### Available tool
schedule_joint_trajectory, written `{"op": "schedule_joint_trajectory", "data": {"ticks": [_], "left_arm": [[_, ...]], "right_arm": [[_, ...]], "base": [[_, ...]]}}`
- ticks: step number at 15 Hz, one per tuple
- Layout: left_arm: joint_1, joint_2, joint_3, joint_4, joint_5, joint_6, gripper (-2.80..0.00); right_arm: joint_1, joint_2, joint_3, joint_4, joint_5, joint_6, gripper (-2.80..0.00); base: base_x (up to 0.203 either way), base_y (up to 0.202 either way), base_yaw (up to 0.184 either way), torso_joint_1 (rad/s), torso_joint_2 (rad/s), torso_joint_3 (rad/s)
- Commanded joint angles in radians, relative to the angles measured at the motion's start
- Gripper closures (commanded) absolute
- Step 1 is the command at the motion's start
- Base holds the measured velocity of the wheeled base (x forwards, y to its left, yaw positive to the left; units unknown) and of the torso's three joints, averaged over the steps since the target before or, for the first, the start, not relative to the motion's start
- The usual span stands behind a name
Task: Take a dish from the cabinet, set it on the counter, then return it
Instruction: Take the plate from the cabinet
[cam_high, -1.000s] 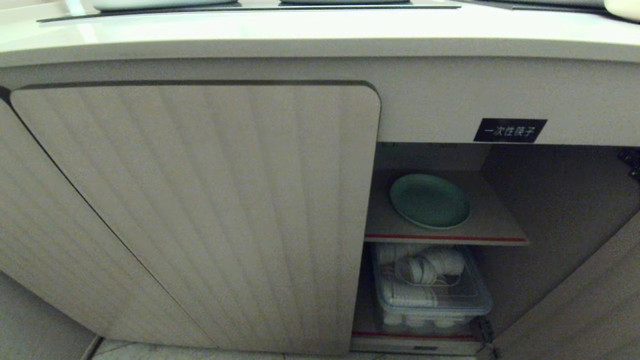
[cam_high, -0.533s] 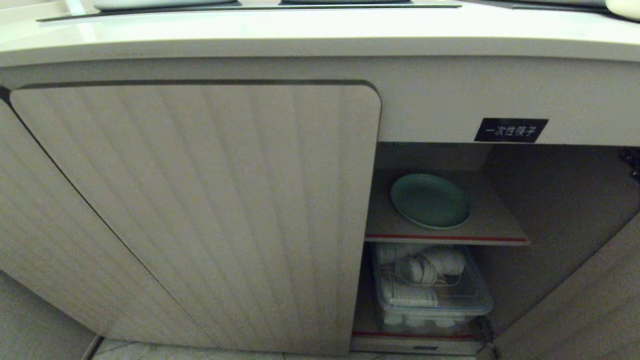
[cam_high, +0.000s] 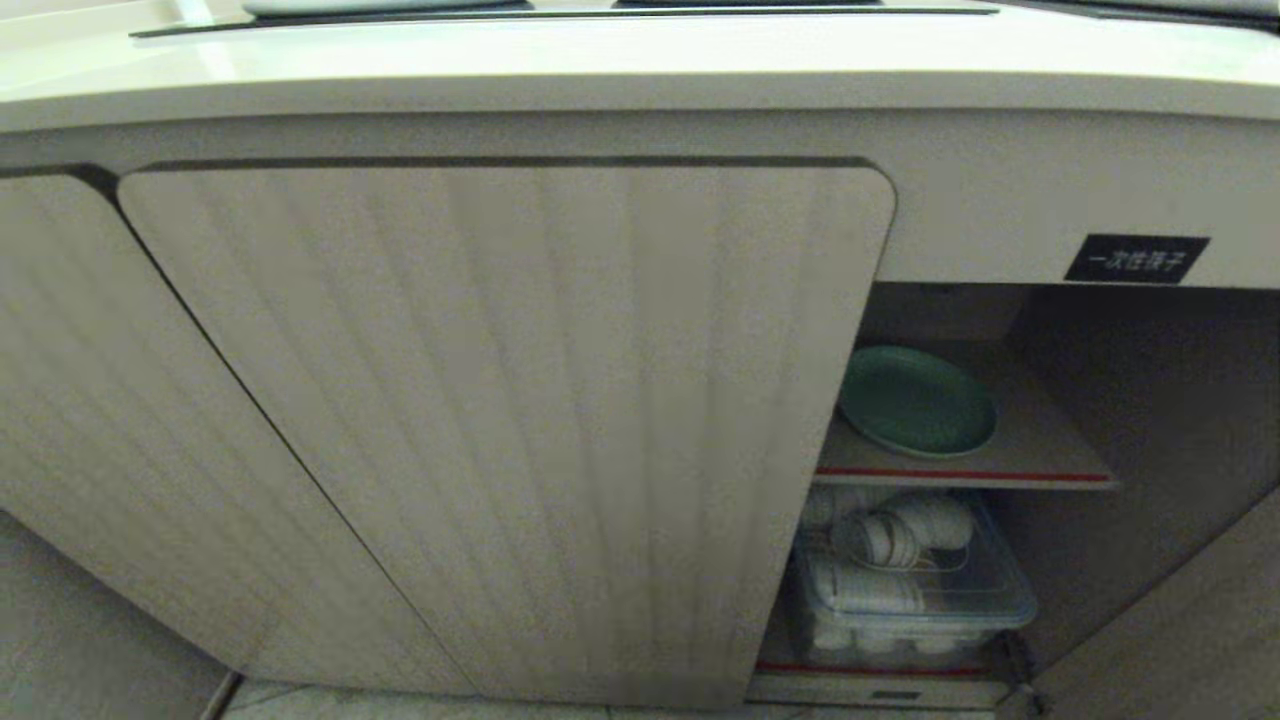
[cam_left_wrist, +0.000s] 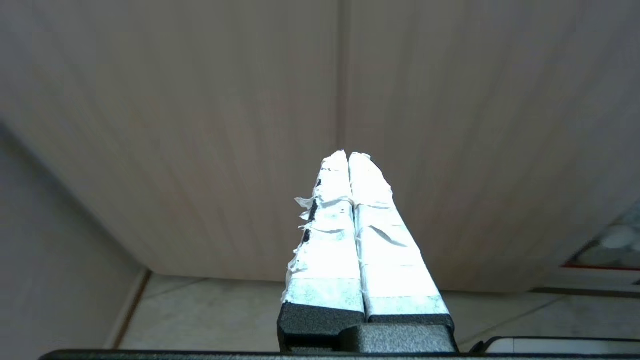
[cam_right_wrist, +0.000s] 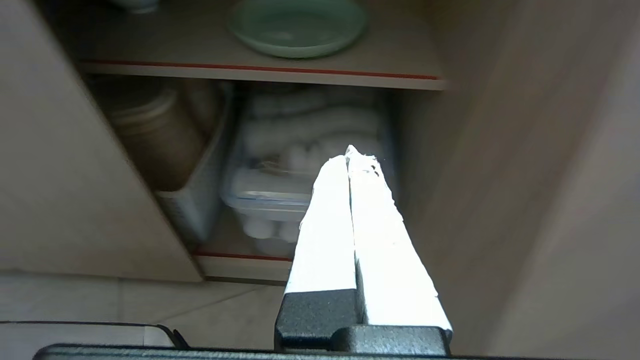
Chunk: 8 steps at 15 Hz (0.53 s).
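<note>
**Both pincers closed, green dish on the cabinet shelf**

My right pincer (cam_right_wrist: 348, 156) is pressed together, its two white-wrapped fingers (cam_right_wrist: 330, 220) meeting along their whole length with nothing between them. It hangs low in front of the open right bay of the cabinet (cam_high: 500, 430), pointing in toward the lower compartment, apart from everything inside. My left pincer (cam_left_wrist: 348, 157) is likewise together and empty, its taped fingers (cam_left_wrist: 330, 235) facing the shut ribbed door (cam_left_wrist: 200, 125) near the seam where two door panels meet, with pale floor tiles (cam_left_wrist: 210, 315) below.

Beyond my right pincer sits a clear plastic box (cam_right_wrist: 270, 192) filled with white cups, on the bottom level behind a red-edged lip. Beside it stands a white slotted basket (cam_right_wrist: 200, 200) holding a brownish jar (cam_right_wrist: 150, 135).

Above these, the mint-green dish (cam_high: 917, 400) lies flat on the red-edged inner shelf (cam_high: 1040, 455), toward the shelf's left side, close to the edge of the closed door. Nothing touches it; both pincers are well apart from it.

From my head, neither arm shows. A small black label (cam_high: 1137, 259) with white characters sits on the beige panel above the open bay. Over that runs the cream desk (cam_high: 640, 70) with its raised lip, and the black glass cooktop panel (cam_high: 560, 12) at the far edge.
</note>
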Motion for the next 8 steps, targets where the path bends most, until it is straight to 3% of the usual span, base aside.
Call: {"op": "schedule_joint_trajectory", "data": {"ticks": [1, 4, 8], "left_arm": [[0.0, 0.0, 0.0, 0.0, -0.001, -0.001, 0.0], [0.0, 0.0, 0.0, 0.0, 0.0, -0.001, 0.0], [0.0, 0.0, 0.0, 0.0, 0.0, -0.001, 0.0]], "right_arm": [[0.001, 0.0, 0.0, 0.0, 0.0, -0.001, 0.0], [0.001, 0.001, 0.0, 0.0, 0.0, -0.001, 0.0], [0.001, 0.002, 0.0, 0.0, 0.0, -0.001, 0.0]], "base": [[0.0, 0.193, 0.002, 0.001, 0.0, 0.002], [0.0, 0.166, 0.001, 0.003, 0.0, 0.002], [0.0, 0.017, -0.001, 0.002, 0.0, 0.001]]}}
